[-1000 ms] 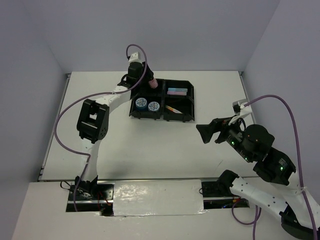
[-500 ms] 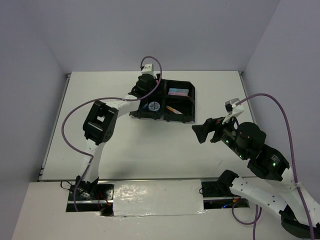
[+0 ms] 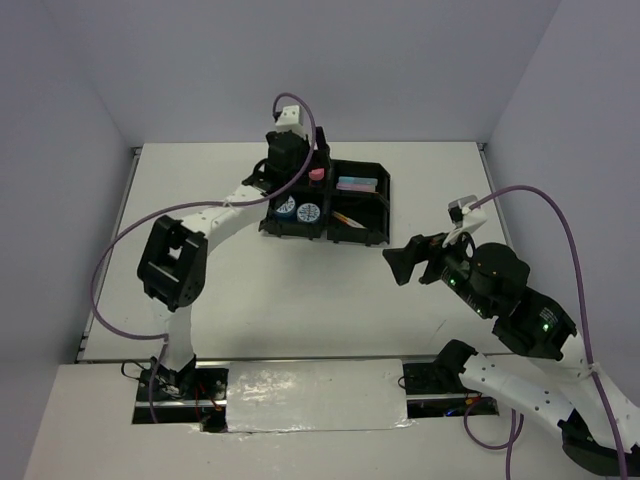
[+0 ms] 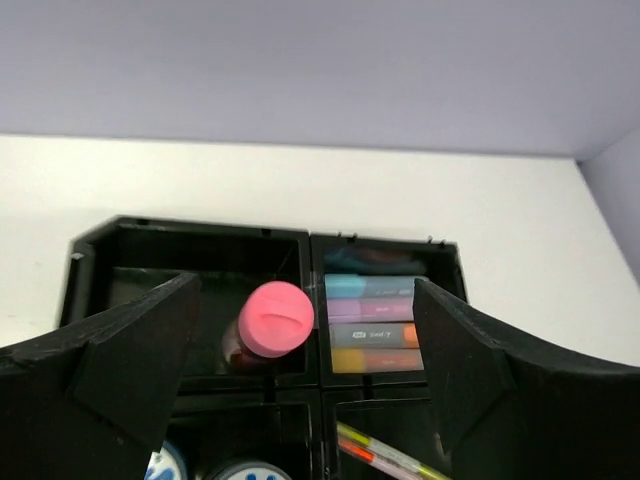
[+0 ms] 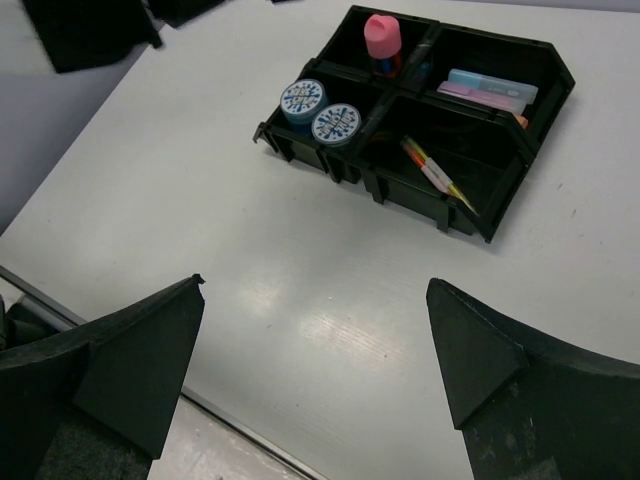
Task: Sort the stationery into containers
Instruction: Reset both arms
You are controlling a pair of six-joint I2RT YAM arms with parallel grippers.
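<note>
Lavender walls enclose a white tabletop (image 3: 300, 310), and a black tray (image 5: 525, 160) sits near the middle of its far edge. The left gripper (image 4: 305, 285) hangs over the tray's far-left compartment with its jaws spread wide, one on each side of the upright pink-capped bottle (image 4: 275, 320) and neither touching it. Two tape rolls (image 5: 303, 100) lie in the near-left compartment, pastel markers (image 5: 485, 88) in the far-right one, and thin pens (image 5: 430, 168) in the near-right one. The right gripper (image 5: 315, 283) hovers toward the tabletop's right edge, jaws apart and empty, well clear of the tray.
</note>
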